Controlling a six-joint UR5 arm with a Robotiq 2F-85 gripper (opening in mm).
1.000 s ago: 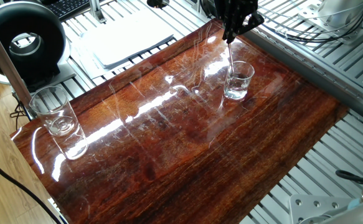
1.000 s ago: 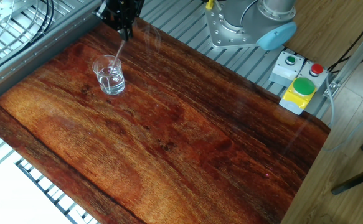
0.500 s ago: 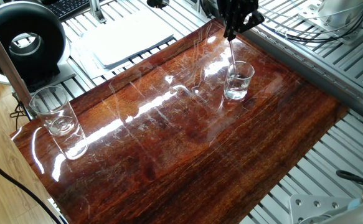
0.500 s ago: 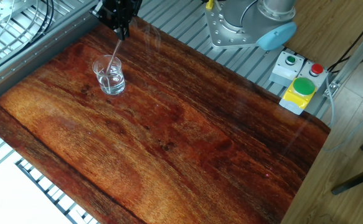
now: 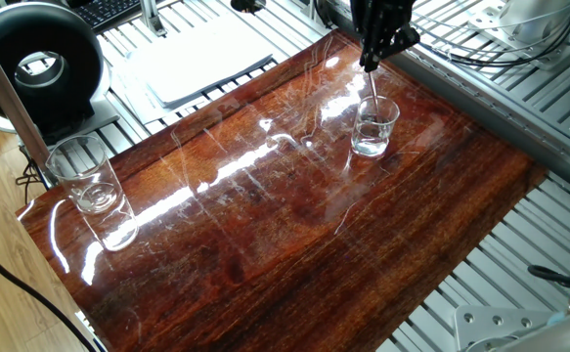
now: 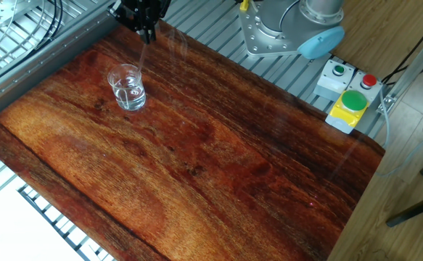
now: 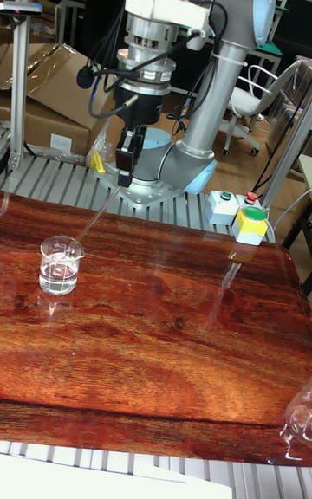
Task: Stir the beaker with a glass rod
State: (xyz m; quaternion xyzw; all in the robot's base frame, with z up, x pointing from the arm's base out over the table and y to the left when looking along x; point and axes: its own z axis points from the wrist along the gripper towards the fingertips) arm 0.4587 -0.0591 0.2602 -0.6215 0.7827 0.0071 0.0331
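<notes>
The small clear beaker [image 5: 374, 127] [image 6: 128, 88] [image 7: 61, 267] stands on the wooden tabletop [image 5: 265, 225], with a little clear liquid in it. My black gripper [image 5: 380, 54] [image 6: 146, 32] [image 7: 124, 177] hangs above and just behind it, shut on the top of the thin glass rod [image 5: 372, 90] [image 6: 141, 58] [image 7: 100, 215]. The rod slants down toward the beaker. Its lower end is inside the beaker. I cannot tell whether the tip reaches the liquid.
A taller clear tumbler [image 5: 84, 176] [image 7: 299, 421] stands at the far corner of the tabletop. The arm's base [image 6: 284, 29] and a yellow button box [image 6: 349, 101] sit behind the board. A black round device [image 5: 40, 68] and a white sheet [image 5: 201, 59] lie beyond another edge.
The gripper has barely moved above the beaker, only turning slightly, with the rod's lower end still inside the beaker. The beaker has not moved.
</notes>
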